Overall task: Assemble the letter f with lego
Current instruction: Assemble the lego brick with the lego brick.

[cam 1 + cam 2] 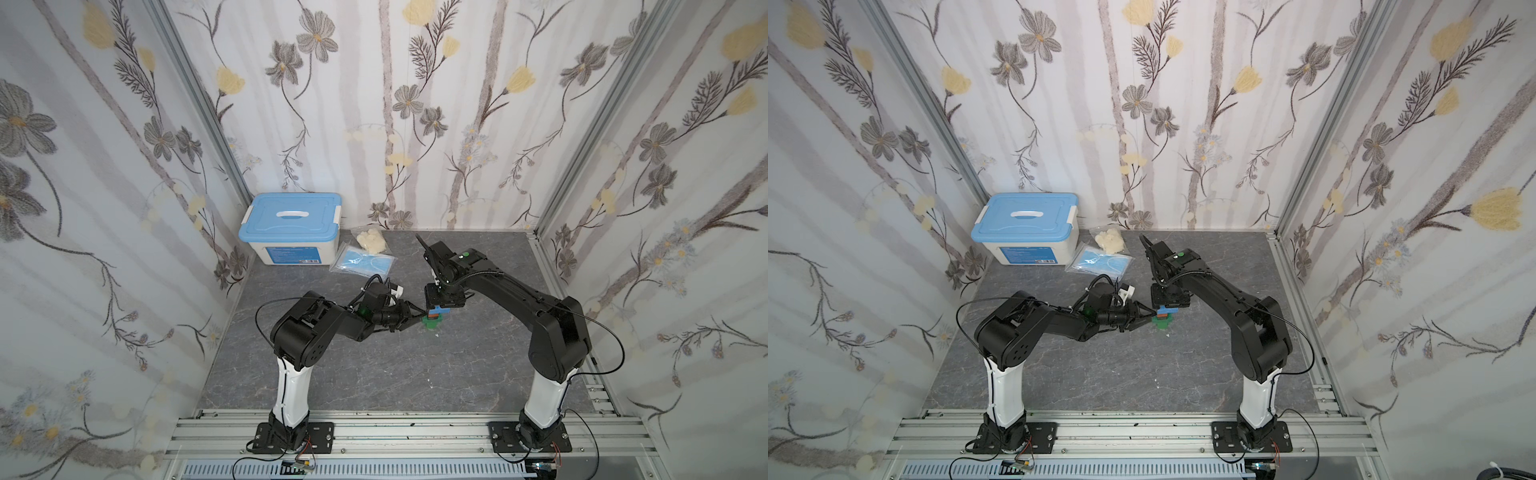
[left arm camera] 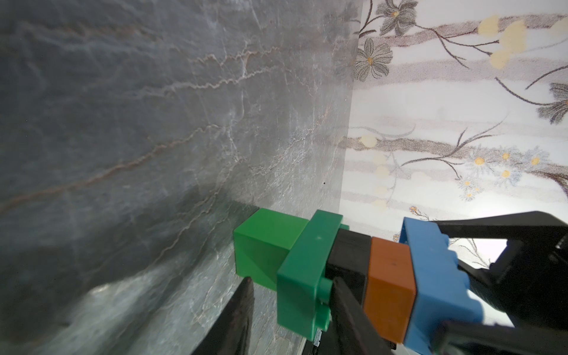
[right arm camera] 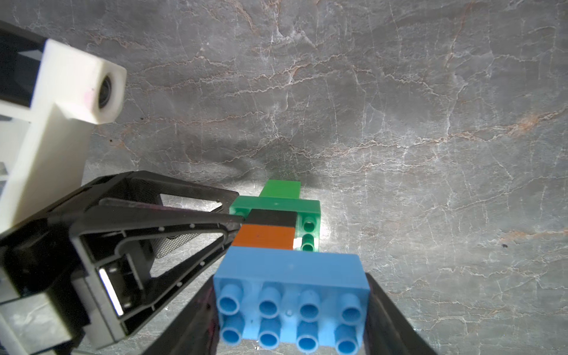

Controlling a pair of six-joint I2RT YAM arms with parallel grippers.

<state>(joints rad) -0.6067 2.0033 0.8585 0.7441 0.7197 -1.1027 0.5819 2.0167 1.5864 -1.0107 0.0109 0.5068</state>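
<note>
Letter f (image 1: 435,316) is standing upright mid-bench (image 3: 430,123), between the two arms. Stack from the bench up: green stem block (image 2: 264,239), wider green brick (image 2: 302,270), black brick (image 3: 270,217), orange brick (image 3: 264,236), blue brick (image 2: 430,276) capping it.

Right pincer (image 3: 290,276) is clamping the blue brick across its short ends, from above. Left pincer (image 3: 241,207) is reaching in sideways, jaws straddling the green brick's overhang and narrowed close. Can't tell if both are actually pressing.

Handling call: the pieces are looking light, rigid and slick. Only stud friction is holding the joints, so any sideways pull is risking a popped layer. Flat side faces are the best hold, not studs. I'd be bracing low at the green brick while pressing straight down on the blue. The overhangs are acting as levers, so force should be staying in line with the stem.
</note>
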